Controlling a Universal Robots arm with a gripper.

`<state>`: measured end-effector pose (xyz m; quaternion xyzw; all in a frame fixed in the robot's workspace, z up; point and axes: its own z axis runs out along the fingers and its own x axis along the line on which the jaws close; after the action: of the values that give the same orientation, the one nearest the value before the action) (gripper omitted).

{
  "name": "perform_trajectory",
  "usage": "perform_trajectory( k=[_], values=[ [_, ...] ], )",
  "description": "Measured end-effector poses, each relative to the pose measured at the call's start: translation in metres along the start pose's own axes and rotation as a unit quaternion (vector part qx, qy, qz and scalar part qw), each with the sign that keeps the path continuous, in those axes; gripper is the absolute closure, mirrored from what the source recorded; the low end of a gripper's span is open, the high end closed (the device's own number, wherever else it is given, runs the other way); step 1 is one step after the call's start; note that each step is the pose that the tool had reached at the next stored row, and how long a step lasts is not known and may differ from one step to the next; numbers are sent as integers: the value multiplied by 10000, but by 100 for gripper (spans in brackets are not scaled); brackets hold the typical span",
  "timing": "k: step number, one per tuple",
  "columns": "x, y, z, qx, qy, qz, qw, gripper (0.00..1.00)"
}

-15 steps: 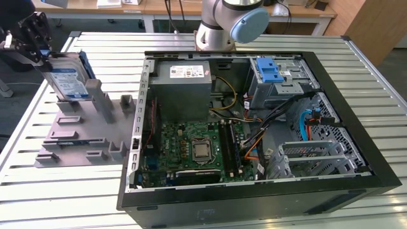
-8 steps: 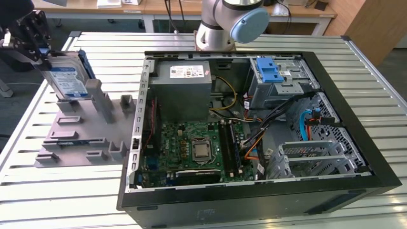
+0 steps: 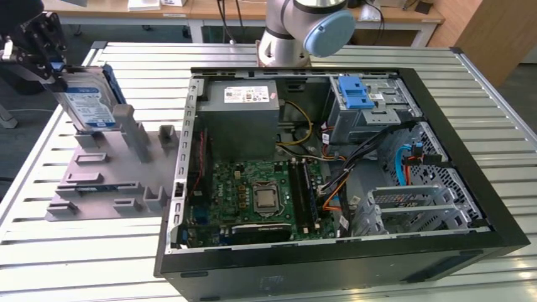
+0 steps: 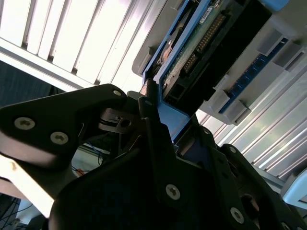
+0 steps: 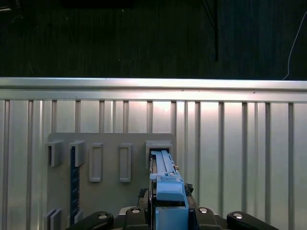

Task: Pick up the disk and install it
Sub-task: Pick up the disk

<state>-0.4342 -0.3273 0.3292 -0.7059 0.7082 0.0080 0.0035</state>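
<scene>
The disk (image 3: 88, 104), silver with a blue-and-white label and blue rails, stands upright on edge in a slot of the grey fixture plate (image 3: 109, 182) at the exterior view's left. My gripper (image 3: 54, 68) sits at its upper far end, opening around the blue rail. In the second wrist view the black fingers (image 4: 153, 129) are at the blue rail, with the disk's circuit-board side (image 4: 206, 43) running away from them. Between the finger bases in the first wrist view lies the blue rail of the disk (image 5: 165, 179), and the gripper (image 5: 168, 211) is opening around it.
An open computer case (image 3: 470, 157) lies to the exterior view's right of the fixture. It holds a grey power supply (image 3: 243, 116), a motherboard (image 3: 260, 195) and a metal drive cage with a blue bracket (image 3: 356, 94). The arm's base (image 3: 298, 31) stands behind the case on the slatted table (image 3: 84, 251).
</scene>
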Motion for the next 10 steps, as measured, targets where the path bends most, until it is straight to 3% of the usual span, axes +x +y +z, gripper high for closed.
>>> perform_trajectory(
  k=[10],
  values=[
    [0, 0, -26, 0, 0, 0, 10000, 64]
  ],
)
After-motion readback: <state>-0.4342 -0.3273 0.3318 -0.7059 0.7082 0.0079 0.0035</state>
